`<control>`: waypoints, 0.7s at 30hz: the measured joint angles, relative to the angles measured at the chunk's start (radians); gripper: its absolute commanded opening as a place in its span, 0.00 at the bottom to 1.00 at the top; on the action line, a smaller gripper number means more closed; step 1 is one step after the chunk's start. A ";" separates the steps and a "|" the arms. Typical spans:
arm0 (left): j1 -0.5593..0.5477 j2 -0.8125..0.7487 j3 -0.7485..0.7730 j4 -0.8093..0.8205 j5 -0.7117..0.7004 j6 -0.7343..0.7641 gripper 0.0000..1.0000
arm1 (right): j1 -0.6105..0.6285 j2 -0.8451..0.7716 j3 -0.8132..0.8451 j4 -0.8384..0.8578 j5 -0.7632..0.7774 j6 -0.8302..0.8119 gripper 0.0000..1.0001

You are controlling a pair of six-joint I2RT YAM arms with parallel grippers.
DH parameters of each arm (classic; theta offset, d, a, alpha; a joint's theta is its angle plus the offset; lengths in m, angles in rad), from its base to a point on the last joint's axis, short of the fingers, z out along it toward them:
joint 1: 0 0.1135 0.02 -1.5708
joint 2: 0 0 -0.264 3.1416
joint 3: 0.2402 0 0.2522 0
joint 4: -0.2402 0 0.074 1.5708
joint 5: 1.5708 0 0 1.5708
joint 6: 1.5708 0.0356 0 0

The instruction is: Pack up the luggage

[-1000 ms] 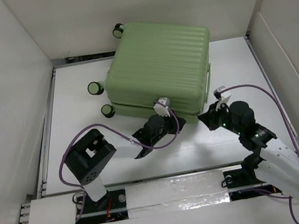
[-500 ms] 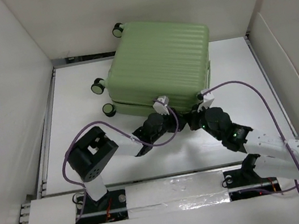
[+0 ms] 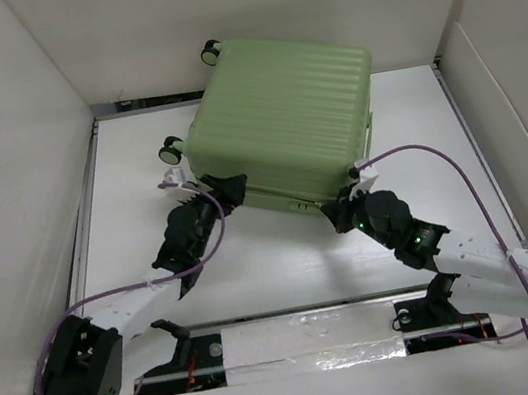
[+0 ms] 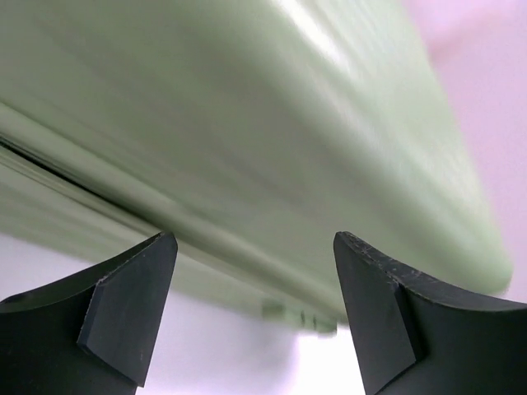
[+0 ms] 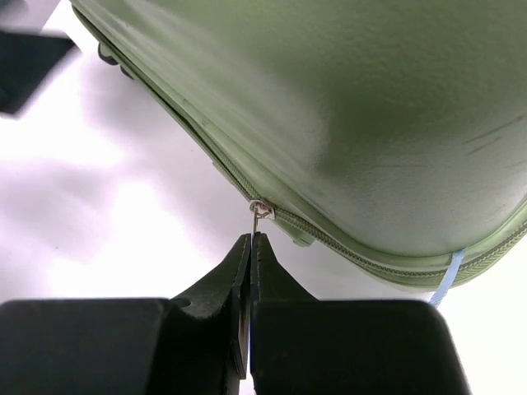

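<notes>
left arm swung off the front seam to the near-left corner; left fingers now spread, empty. right fingers pinch the zipper pull. luggage lies shut, back-centre on the bench. risk: thin pull slips out if tugged off the seam line.

Luggage smearing into motion blur across left wrist view, seam details unreadable, shell running off top and left edges. In right wrist view, shell overflowing top and right edges. Zipper pull vanishing between pinched-together tips of right gripper. Blue strip poking from seam at lower right, too small to identify. In top view, left gripper masking luggage's lower-left corner.
</notes>
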 measured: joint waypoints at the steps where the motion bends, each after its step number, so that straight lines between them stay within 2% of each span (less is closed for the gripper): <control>1: 0.048 -0.021 0.002 -0.011 0.000 -0.017 0.77 | -0.001 0.000 -0.003 0.004 -0.003 0.000 0.00; 7: 0.291 -0.059 0.006 -0.056 -0.003 -0.134 0.87 | -0.005 0.000 -0.011 0.015 -0.018 0.000 0.00; 9: 0.334 -0.062 0.008 -0.068 -0.005 -0.166 0.92 | -0.005 0.000 -0.011 0.016 -0.021 0.000 0.00; 15: 0.470 -0.015 0.056 -0.089 0.012 -0.260 0.96 | -0.005 0.000 -0.012 0.017 -0.037 -0.001 0.00; 21: 0.515 0.127 0.178 -0.071 0.033 -0.296 0.97 | -0.006 0.000 -0.023 0.032 -0.054 -0.003 0.00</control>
